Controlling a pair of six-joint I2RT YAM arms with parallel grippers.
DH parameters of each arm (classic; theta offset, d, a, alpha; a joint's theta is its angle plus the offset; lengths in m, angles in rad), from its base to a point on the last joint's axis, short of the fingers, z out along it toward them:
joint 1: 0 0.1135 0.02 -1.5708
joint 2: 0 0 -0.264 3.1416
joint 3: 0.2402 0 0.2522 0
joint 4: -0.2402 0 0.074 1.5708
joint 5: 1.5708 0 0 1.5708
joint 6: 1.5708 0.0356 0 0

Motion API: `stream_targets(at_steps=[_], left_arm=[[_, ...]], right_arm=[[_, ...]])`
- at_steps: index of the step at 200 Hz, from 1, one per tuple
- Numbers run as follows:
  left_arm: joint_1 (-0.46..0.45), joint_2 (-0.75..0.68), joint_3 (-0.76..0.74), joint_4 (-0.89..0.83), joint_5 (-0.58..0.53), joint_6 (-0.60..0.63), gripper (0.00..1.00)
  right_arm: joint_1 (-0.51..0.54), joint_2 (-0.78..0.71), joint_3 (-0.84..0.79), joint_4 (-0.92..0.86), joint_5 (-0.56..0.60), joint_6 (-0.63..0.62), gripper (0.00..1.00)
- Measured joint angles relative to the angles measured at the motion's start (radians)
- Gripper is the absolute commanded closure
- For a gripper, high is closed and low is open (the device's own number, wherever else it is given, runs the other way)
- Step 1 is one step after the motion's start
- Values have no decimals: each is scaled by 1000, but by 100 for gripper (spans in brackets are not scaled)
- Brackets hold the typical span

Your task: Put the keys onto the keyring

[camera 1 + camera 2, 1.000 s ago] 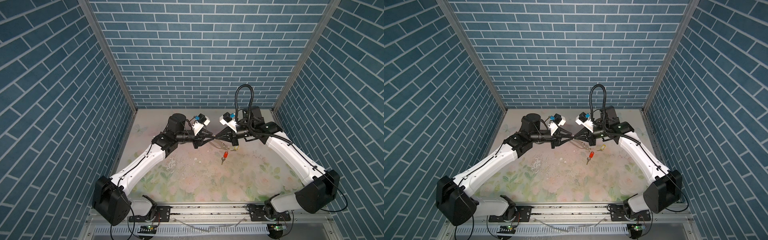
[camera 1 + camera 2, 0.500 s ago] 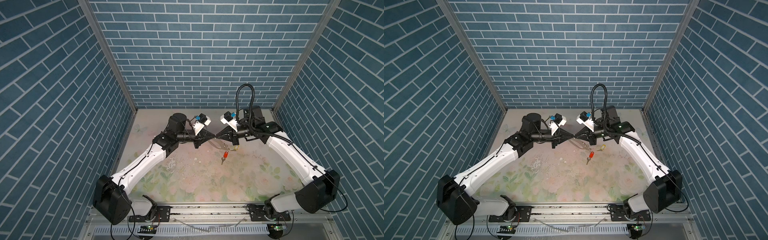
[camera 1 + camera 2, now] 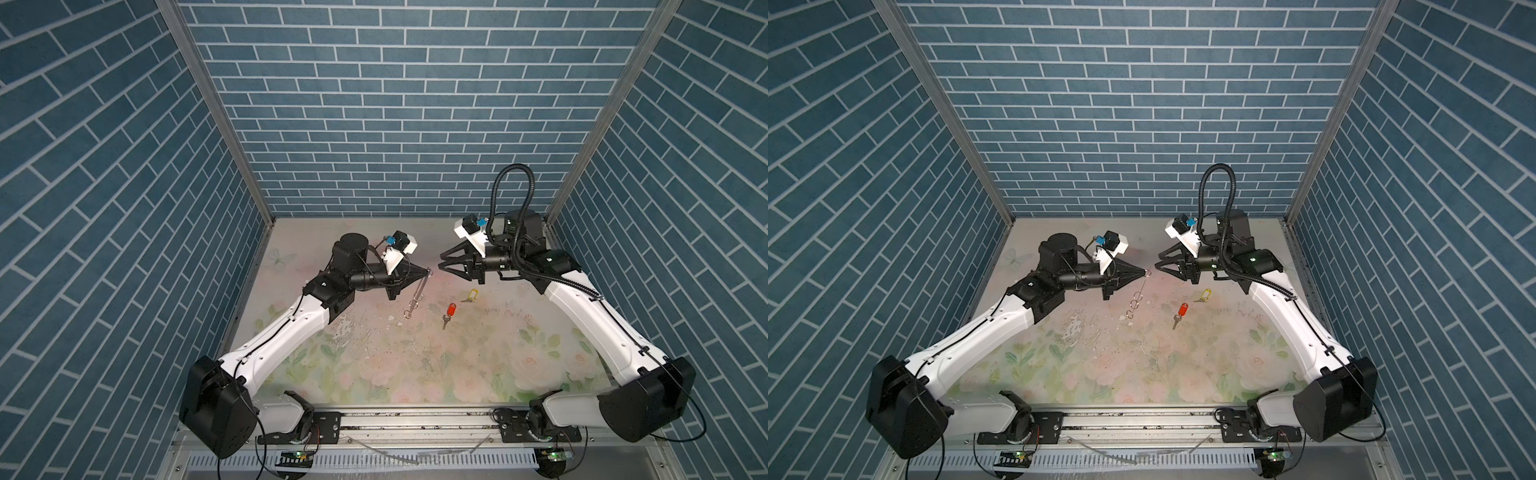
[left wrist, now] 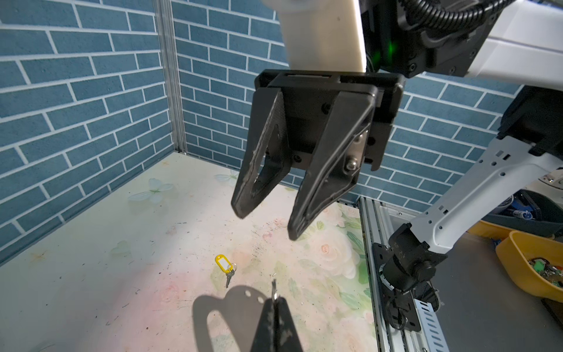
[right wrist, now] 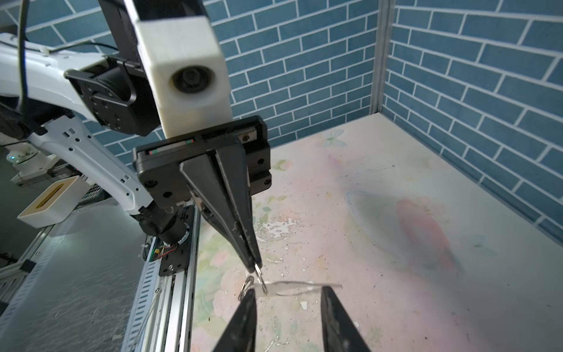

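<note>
My left gripper [image 3: 428,273] is shut on the top silver ring [image 5: 259,273] of the keyring [image 3: 415,297]. The keyring hangs from it as a thin strand with small rings, its low end well above the mat. In the left wrist view a sliver of ring pokes out past the shut left gripper [image 4: 275,300]. My right gripper [image 3: 440,262] stands open just right of the left tips, holding nothing; its own view shows the right gripper [image 5: 288,291] wide beside the ring. Both keys lie on the mat: the red-tagged key [image 3: 450,311] and the yellow-tagged key [image 3: 471,294], also [image 4: 224,263].
Blue brick walls close in the floral mat [image 3: 415,365] on three sides. A metal rail [image 3: 415,419] runs along the front edge. Outside the cell sit a yellow bin [image 4: 533,265] and a white box [image 5: 51,201].
The left gripper closed on the ring where the two tips met. The right gripper then opened and drew back to the right, leaving the keyring hanging from the left gripper alone.
</note>
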Motion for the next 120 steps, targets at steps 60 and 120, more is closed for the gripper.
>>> stream_targets(at_steps=[60,120], left_arm=[[0,-34,-121,203,-37,-79,100],[-40,-89,-225,324,-315,-115,100]], right_arm=[[-3,-66,-116,149,94,135,64],[-3,-66,-180,210,234,286,65]])
